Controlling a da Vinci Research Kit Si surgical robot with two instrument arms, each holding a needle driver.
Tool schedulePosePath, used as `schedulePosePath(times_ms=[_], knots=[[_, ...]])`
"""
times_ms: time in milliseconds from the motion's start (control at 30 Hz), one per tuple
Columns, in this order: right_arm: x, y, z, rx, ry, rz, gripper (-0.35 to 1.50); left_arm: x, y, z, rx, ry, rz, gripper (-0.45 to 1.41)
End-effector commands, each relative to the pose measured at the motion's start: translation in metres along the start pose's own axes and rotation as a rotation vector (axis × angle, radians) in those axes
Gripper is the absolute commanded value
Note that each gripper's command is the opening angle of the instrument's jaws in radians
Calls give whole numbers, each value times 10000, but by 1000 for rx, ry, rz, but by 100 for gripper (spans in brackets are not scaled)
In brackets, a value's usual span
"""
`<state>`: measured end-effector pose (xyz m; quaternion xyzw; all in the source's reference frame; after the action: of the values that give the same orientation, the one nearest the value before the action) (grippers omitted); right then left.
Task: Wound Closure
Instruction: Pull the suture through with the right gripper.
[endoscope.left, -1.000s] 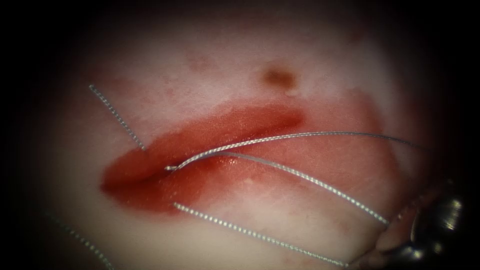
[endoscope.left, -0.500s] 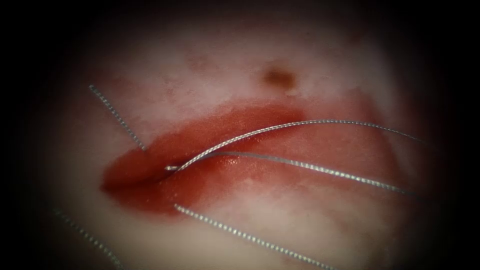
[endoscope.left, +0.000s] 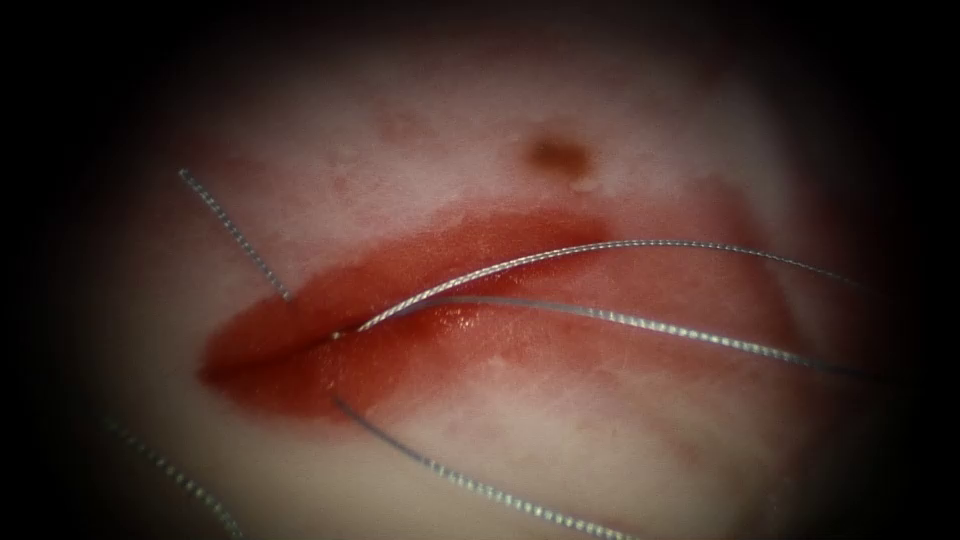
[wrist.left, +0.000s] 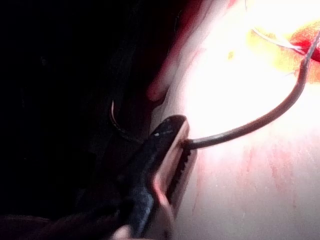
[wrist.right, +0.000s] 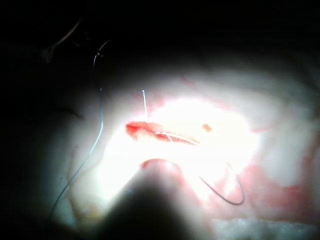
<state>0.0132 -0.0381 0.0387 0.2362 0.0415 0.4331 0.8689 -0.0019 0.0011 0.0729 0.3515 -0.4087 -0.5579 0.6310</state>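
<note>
Endoscope view gives the cut (endoscope.left: 300, 310) as a long red slit running across the pale tissue (endoscope.left: 600, 420), with red fluid (endoscope.left: 480, 250) spread along both lips. 2 strands of thread (endoscope.left: 600, 318) come out of the cut near its left part and run off to the right, one above the other, spreading apart as they go. A 3rd strand leaves the lower lip and slants down to the right. A short strand on the left goes into the tissue just above the cut's left end, and another lies well apart, low on the left.

From the left wrist view, the left tool (wrist.left: 182, 137) has its jaws closed on the needle (wrist.left: 260, 120), gripping it partway along, with needle sticking out on both sides. One side of the curve arcs away over the tissue toward the cut; whether its far end is in the tissue I cannot tell.

From the right wrist view, the right tool (wrist.right: 150, 210) is a dark blur near the cut, and whether it holds anything I cannot tell
</note>
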Motion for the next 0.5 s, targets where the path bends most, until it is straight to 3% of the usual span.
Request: schedulePosePath(times_ms=[33, 200, 333, 467, 500], knots=[[35, -28, 0, -1, 7, -31, 99, -12, -3, 1, 1, -6, 5, -45], [95, -70, 19, -19, -4, -95, 73, -12, -3, 1, 1, -6, 5, -45], [131, -87, 34, 9, -43, -110, 46, -12, -3, 1, -1, -4, 5, -45], [163, -99, 50, 48, -80, -116, 7, -12, -3, 1, -1, -4, 5, -45], [169, -101, 54, 62, -91, -117, 7, -12, -3, 1, -1, -4, 5, -45]])
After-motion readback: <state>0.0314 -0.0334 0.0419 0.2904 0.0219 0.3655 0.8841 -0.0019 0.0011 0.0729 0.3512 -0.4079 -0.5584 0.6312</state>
